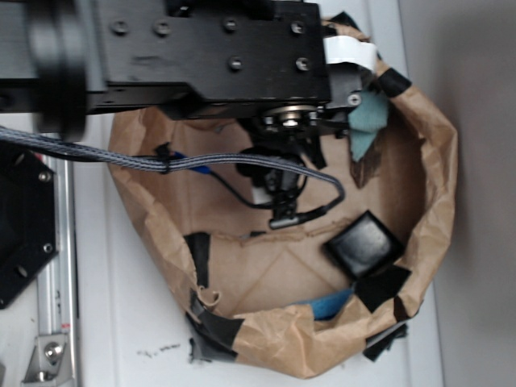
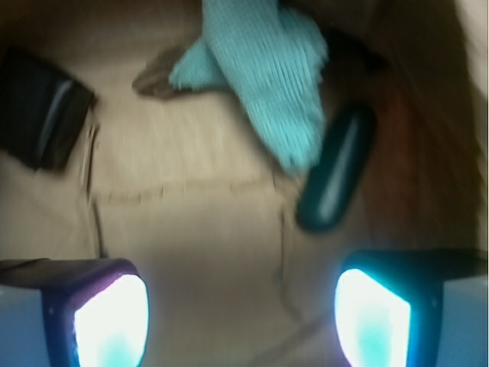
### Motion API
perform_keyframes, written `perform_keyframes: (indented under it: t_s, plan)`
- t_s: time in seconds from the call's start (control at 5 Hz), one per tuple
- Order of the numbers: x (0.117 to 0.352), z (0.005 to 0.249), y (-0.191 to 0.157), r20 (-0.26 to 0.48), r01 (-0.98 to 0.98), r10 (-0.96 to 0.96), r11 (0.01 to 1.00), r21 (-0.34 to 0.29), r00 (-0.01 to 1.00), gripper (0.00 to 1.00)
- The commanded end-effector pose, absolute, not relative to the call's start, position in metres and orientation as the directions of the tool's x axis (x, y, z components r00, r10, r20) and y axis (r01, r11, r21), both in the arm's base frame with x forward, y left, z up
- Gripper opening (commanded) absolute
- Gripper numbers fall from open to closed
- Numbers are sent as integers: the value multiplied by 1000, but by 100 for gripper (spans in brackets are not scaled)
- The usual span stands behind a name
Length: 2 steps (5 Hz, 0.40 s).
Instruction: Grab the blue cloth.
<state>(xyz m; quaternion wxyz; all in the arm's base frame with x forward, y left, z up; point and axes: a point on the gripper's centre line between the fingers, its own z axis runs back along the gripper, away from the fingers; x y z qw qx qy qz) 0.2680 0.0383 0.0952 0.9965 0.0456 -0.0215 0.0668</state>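
Note:
The blue cloth (image 2: 269,75) is a pale teal fuzzy piece lying on the brown paper floor at the top centre of the wrist view, its pointed corner toward the dark green oblong case (image 2: 336,172). In the exterior view it (image 1: 367,117) shows at the upper right, partly hidden by the arm. My gripper (image 2: 241,321) is open and empty, its two bright fingertips wide apart over bare paper, well short of the cloth. In the exterior view the gripper (image 1: 278,189) hangs over the middle of the paper basin.
A black square box (image 1: 364,244) lies at the right of the basin, and shows at the left in the wrist view (image 2: 40,108). A bright blue flat piece (image 1: 330,304) sits at the front wall. The crumpled brown paper wall (image 1: 431,185) rings the area, taped with black.

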Motion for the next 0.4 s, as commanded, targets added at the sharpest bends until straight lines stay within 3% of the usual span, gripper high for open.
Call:
perform_keyframes:
  t_s: [0.0, 0.2]
  plan:
    - [293, 92, 26, 178, -38, 16, 992, 119, 984, 100]
    - [303, 76, 41, 201, 14, -51, 983, 183, 978, 100]
